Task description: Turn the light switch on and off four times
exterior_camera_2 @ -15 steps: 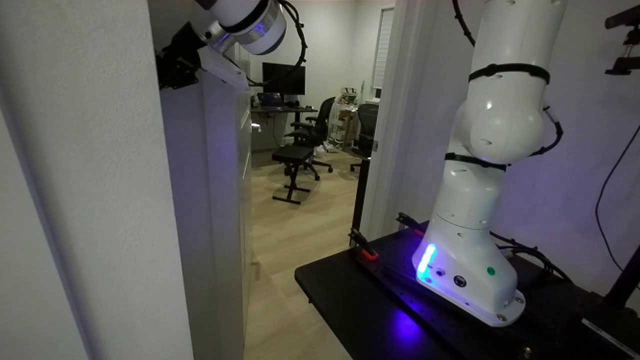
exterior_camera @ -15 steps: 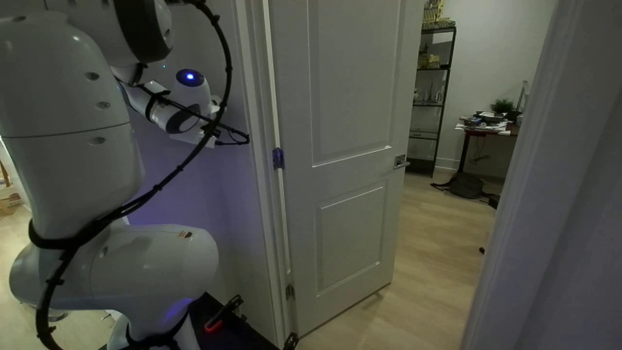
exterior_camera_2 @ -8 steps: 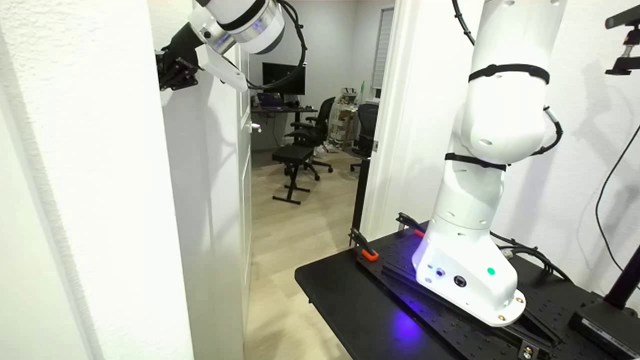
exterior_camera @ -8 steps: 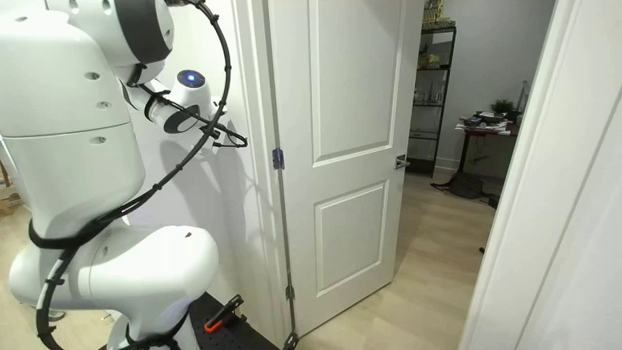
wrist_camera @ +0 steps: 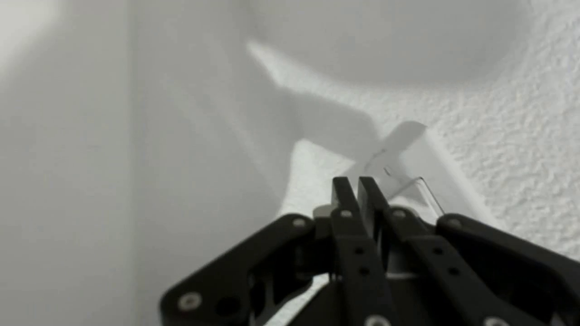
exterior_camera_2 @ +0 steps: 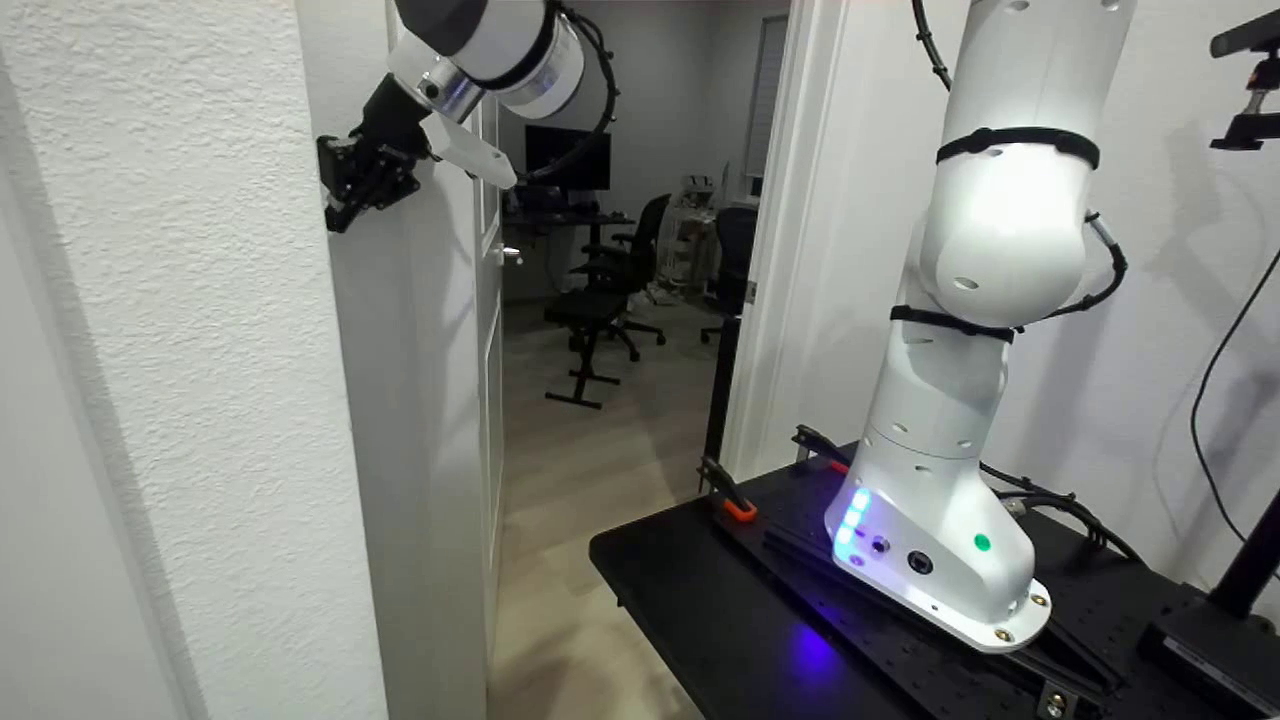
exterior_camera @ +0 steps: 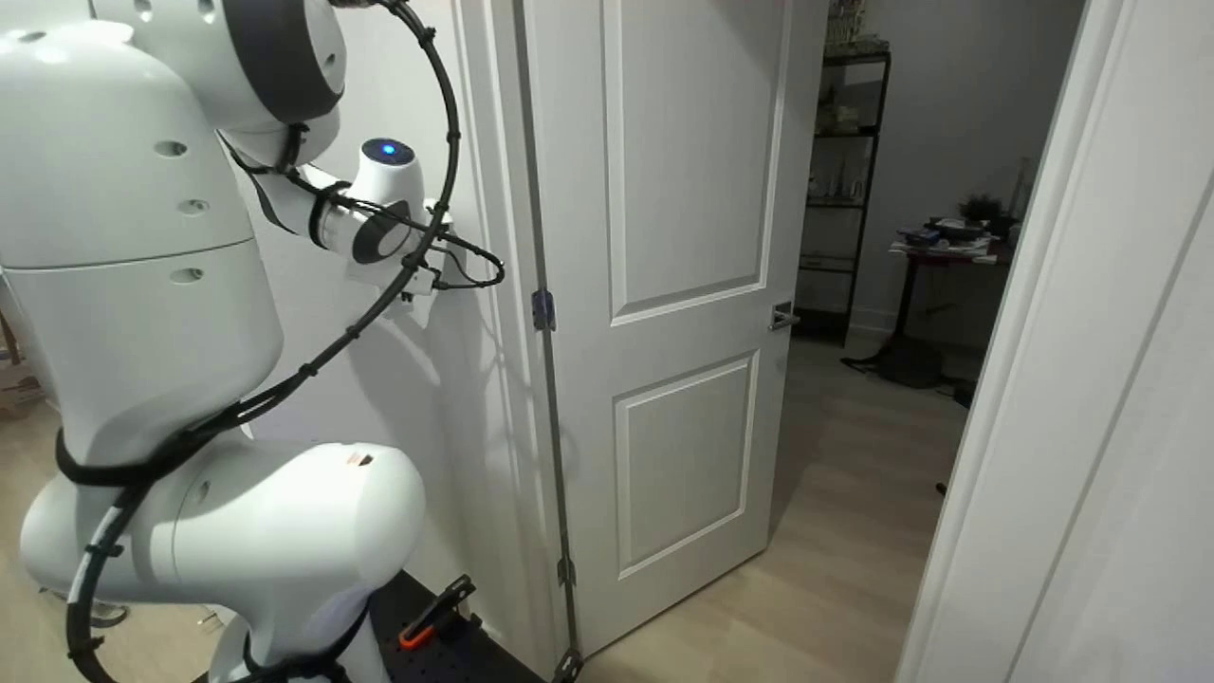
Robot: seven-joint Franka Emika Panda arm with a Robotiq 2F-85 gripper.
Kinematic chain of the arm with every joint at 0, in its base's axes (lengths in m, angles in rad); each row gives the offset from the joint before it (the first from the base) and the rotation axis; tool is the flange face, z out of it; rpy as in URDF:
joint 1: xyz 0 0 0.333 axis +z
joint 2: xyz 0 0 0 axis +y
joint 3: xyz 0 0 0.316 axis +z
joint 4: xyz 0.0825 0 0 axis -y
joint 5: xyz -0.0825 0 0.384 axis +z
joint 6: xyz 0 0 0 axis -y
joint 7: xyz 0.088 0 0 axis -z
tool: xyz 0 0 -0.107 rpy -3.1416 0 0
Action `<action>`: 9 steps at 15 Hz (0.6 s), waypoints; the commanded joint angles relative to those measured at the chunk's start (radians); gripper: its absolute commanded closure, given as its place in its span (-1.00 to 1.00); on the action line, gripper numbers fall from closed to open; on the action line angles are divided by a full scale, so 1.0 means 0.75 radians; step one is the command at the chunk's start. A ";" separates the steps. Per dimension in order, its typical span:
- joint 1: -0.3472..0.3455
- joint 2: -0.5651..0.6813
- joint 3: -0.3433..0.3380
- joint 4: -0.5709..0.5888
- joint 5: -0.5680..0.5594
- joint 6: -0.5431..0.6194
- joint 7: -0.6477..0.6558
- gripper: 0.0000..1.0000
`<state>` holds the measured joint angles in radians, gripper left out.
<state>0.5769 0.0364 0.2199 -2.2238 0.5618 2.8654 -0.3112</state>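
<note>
The light switch plate [wrist_camera: 437,165] shows on the textured wall in the wrist view. The corner of its rocker [wrist_camera: 416,195] shows beside the fingers; the rest is hidden behind them. My gripper [wrist_camera: 354,180] has its jaws nearly together, with a narrow gap and nothing seen in it. Its tips lie over the plate in the view; I cannot tell whether they touch. In an exterior view the gripper [exterior_camera_2: 336,195] is at the wall's edge. The switch is hidden in both exterior views.
The white door [exterior_camera: 683,379] stands ajar beside the arm, with its frame [exterior_camera: 493,190] close to the wrist. The near wall edge [exterior_camera_2: 180,350] partly screens the gripper area. The black table [exterior_camera_2: 680,590] bears the arm's base, and clamps [exterior_camera_2: 738,505] grip its plate.
The walls nearby went from dim to brightly lit between one and half a second ago. The room behind looks darker now. My gripper has moved down and slightly right, away from the wall edge.
</note>
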 commanded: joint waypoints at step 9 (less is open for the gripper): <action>-0.253 -0.595 0.027 -0.150 -0.383 -0.867 0.189 -0.98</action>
<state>0.4009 -0.2673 0.2427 -2.2892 0.2966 2.3539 -0.1826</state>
